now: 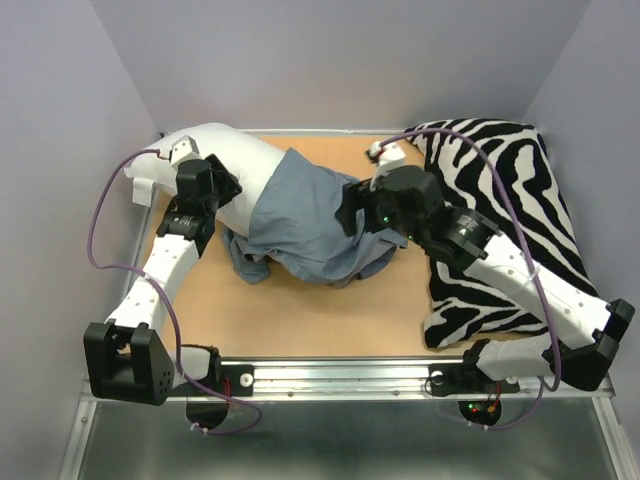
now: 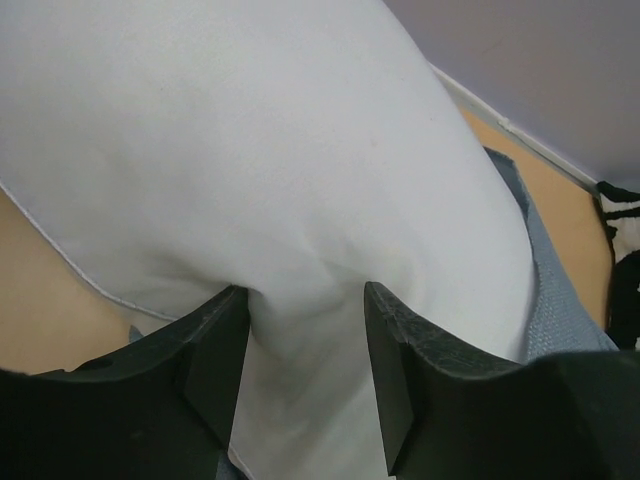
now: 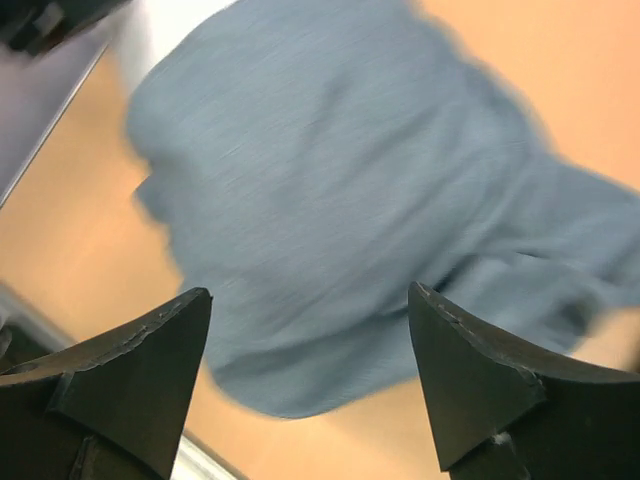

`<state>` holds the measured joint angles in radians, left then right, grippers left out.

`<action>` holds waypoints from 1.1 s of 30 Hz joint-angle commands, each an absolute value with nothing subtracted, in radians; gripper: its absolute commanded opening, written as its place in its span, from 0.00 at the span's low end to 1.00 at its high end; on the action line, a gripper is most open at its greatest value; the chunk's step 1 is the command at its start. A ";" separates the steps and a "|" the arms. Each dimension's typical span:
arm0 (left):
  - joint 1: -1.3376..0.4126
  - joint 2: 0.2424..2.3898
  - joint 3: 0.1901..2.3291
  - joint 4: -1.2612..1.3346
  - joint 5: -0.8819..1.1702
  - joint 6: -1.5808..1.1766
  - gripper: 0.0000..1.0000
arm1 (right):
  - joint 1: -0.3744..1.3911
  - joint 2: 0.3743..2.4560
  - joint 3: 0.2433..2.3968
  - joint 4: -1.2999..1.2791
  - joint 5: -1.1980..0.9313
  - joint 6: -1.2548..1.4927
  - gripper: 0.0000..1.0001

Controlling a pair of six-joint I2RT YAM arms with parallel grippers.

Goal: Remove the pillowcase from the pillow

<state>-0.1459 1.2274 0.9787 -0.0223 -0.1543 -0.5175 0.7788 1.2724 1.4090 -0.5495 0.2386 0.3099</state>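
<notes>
We see the left gripper (image 2: 302,300) with its jaws parted. A soft fold of the pillow (image 2: 250,150) bulges up between the two black fingers (image 2: 215,370). The cloth touches their inner faces, but we cannot say that it is pinched. The gripper sits on the bare white part of the pillow, close to where the blue cloth begins.

The right gripper (image 3: 310,295) is spread wide with nothing between its fingers. It hangs just over the pillowcase (image 3: 340,200), which looks blurred in the wrist view. From above, this gripper is at the right edge of the bunched blue fabric.

The pillowcase shows only its plain dusty blue side. It lies crumpled in the middle of the desk (image 1: 330,310), covering the right end of the pillow, and its loose folds spill onto the wood on the near side. The left half of the pillow is uncovered and reaches into the far left corner.

A zebra-print cushion (image 1: 510,200) fills the right side of the desk, and the right arm passes over it. Purple cables (image 1: 95,230) loop along both arms.
</notes>
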 commanded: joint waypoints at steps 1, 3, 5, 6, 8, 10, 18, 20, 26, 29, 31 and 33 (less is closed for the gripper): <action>-0.146 1.155 0.982 0.011 -0.155 -0.546 0.63 | 0.957 1.351 1.378 -0.572 0.352 0.256 0.85; -0.146 1.118 0.968 -0.043 -0.222 -0.624 0.66 | 1.012 1.371 1.361 -0.569 0.414 0.256 0.86; -0.146 1.051 0.928 -0.051 -0.294 -0.666 0.68 | 1.103 1.402 1.347 -0.566 0.469 0.255 0.87; -0.146 1.030 0.917 -0.067 -0.323 -0.699 0.71 | 1.132 1.414 1.345 -0.563 0.498 0.253 0.87; -0.146 0.974 0.884 -0.110 -0.360 -0.773 0.79 | 1.190 1.462 1.342 -0.558 0.563 0.259 0.88; -0.146 0.933 0.844 -0.153 -0.380 -0.847 0.82 | 1.207 1.502 1.338 -0.555 0.595 0.270 0.89; -0.144 0.861 0.671 -0.153 -0.374 -0.971 0.96 | 1.238 1.585 1.284 -0.520 0.583 0.296 0.90; -0.143 0.856 0.628 -0.134 -0.354 -0.997 0.97 | 1.244 1.597 1.269 -0.514 0.560 0.298 0.91; -0.143 0.862 0.510 0.010 -0.334 -1.042 0.99 | 1.258 1.667 1.249 -0.479 0.577 0.328 0.92; -0.143 0.899 0.428 0.197 -0.315 -1.054 0.99 | 1.258 1.724 1.268 -0.472 0.685 0.357 0.92; -0.143 0.937 0.372 0.375 -0.302 -1.046 0.96 | 1.256 1.750 1.292 -0.474 0.747 0.359 0.82; -0.143 0.966 0.356 0.518 -0.301 -1.011 0.64 | 1.256 1.770 1.331 -0.474 0.781 0.353 0.69</action>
<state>-0.1440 0.9203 0.4015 0.2020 -0.3077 -1.0370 1.2583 1.7290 1.2766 -0.4976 0.6445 0.3267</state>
